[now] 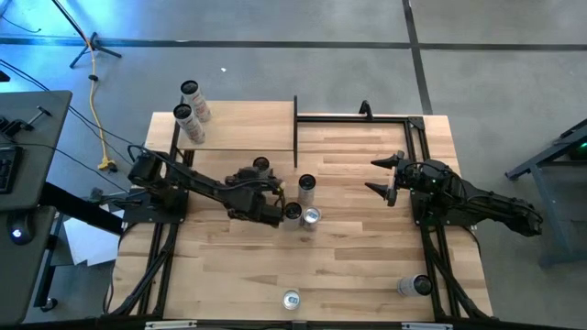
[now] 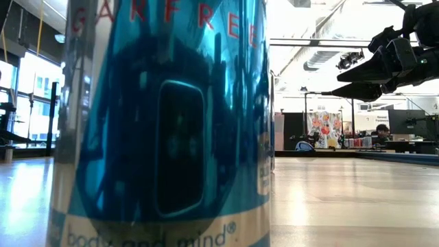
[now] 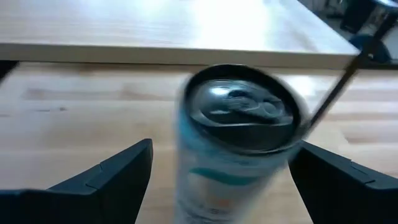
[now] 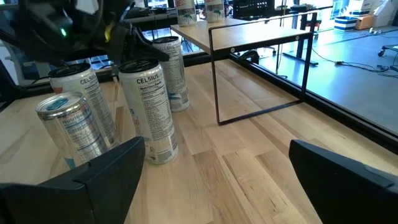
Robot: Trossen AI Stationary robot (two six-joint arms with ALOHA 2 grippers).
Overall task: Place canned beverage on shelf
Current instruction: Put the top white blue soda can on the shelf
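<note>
At table centre, the left gripper stands released astride a Celsius can, ready to grasp; the shelf waits at eleven o'clock; the right gripper hangs unclenched, idle.

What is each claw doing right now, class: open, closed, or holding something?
Left claw: open, its fingers either side of an upright black-topped aluminium drink can, not gripping it.
Right claw: open, holding nothing.

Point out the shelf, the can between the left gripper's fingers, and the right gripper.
shelf (image 1: 243,126): high view, bare part of the pale board.
can (image 3: 239,115): left wrist view, its black top.
right gripper (image 1: 381,176): high view, midway between its open fingertips.
</note>
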